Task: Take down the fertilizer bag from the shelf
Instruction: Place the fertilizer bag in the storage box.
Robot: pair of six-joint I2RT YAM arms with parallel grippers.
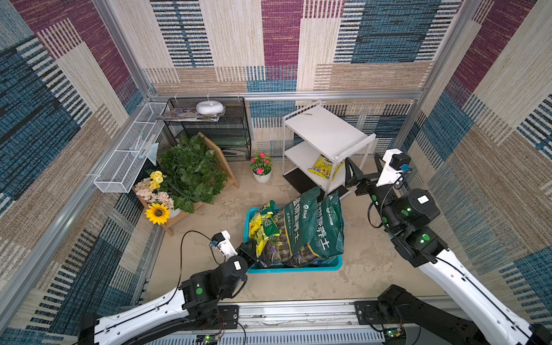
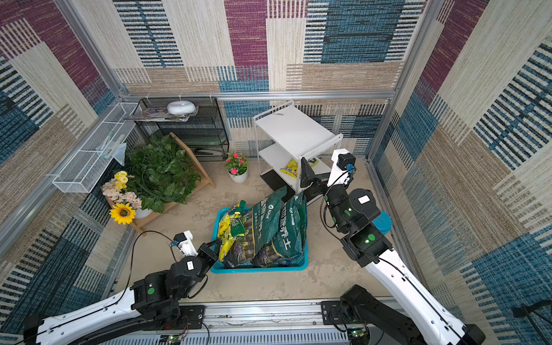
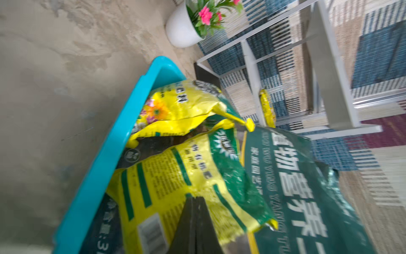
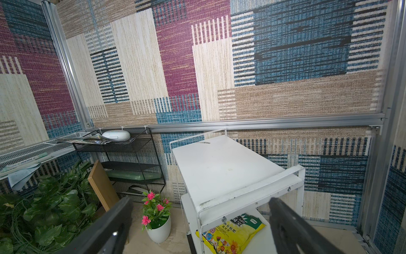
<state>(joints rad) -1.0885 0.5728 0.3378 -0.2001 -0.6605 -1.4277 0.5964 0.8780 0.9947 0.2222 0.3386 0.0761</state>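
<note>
A yellow fertilizer bag lies on the lower board of the white shelf. My right gripper hovers open just in front of the shelf's front edge, above the bag and touching nothing. In the teal bin lie two yellow bags and two large green soil bags. My left gripper is shut at the bin's left side. Its tips are moving in front of a yellow bag there, and nothing shows between them.
A white pot of pink flowers stands on the floor left of the shelf. A black wire-mesh rack, a wooden planter of leaves and flowers and a long white wire basket fill the back left corner.
</note>
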